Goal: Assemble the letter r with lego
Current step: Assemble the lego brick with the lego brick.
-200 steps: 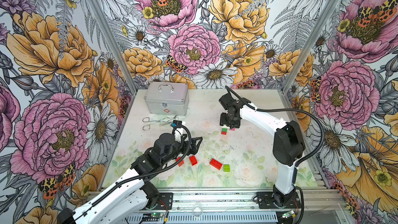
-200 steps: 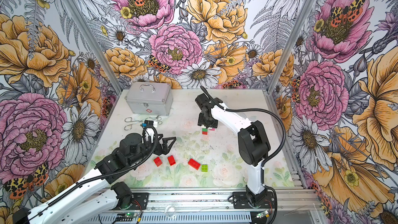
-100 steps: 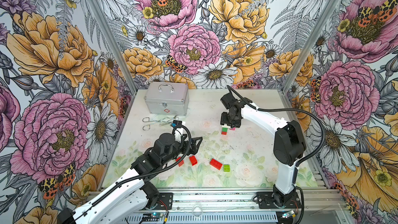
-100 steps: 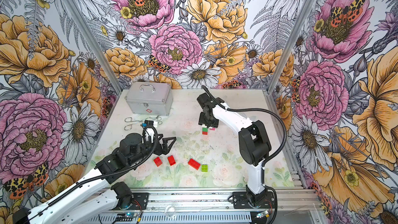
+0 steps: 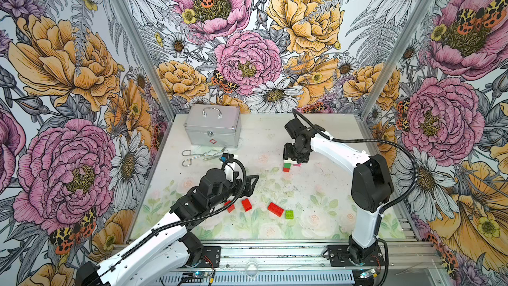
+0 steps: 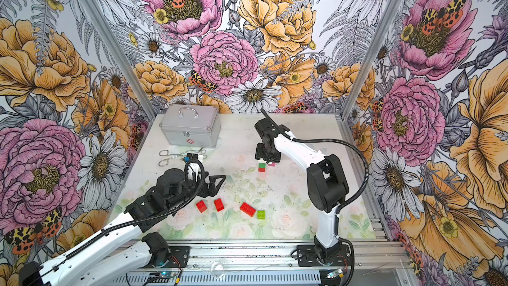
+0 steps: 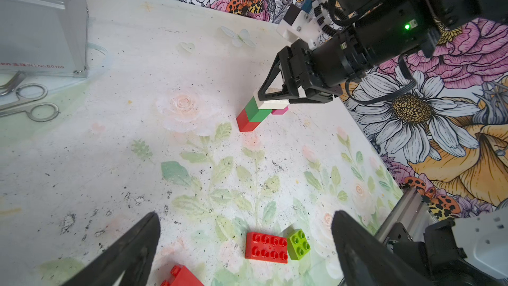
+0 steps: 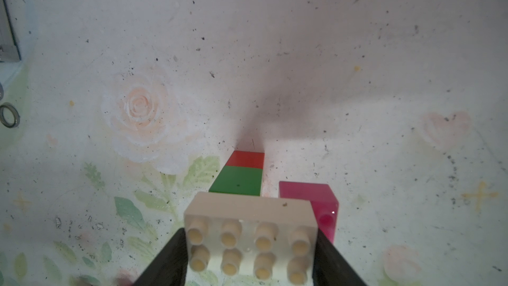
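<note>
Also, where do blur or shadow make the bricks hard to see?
Right wrist view: the white brick is near and soft, and a grey shadow lies on the table. Left wrist view: the left gripper shows dark, soft fingers. Both top views: the long red brick looks sharp.

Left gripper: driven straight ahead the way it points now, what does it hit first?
Probably the long red brick, centred ahead of the left gripper. Depth is unclear: if it clears that, the stack is next.

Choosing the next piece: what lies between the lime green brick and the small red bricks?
The long red brick, beside the lime green brick, apart from the small red bricks; in both top views.
</note>
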Tool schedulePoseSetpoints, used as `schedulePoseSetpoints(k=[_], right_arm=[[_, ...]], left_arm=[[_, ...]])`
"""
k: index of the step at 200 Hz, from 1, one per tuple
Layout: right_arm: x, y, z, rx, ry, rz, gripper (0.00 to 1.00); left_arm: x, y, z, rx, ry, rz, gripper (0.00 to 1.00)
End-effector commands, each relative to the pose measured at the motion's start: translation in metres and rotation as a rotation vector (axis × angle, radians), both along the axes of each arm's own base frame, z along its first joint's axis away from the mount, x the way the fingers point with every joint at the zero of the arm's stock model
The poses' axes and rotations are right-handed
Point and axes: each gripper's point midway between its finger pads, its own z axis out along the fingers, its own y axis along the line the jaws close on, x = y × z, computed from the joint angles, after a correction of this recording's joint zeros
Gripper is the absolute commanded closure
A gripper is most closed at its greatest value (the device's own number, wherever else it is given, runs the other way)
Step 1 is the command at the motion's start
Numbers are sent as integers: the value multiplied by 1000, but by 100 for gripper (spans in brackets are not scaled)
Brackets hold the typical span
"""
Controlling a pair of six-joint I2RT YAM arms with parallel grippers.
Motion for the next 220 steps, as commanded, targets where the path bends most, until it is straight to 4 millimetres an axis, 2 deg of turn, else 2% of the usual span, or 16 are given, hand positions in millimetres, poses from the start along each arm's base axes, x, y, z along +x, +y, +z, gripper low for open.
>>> schedulePoseSetpoints(k=[1, 35, 61, 130, 182, 220], right_arm=[[-10, -7, -5, -27, 35, 17, 66], [-10, -9, -3, -33, 31, 17, 66], [-14, -13, -9, -58, 47, 5, 66], [-17, -11, -17, -83, 62, 10, 66], [-27, -16, -45, -139, 123, 13, 68], [-32, -16, -56, -165, 148, 27, 68]], left_arm=[[1, -1, 12, -14, -31, -15, 1], [1, 0, 14, -17, -34, -11, 1], [0, 1, 13, -17, -34, -8, 1], [0, 2, 12, -20, -35, -7, 1], [-1, 2, 10, -21, -34, -9, 1], [-1, 1, 7, -20, -29, -11, 1]])
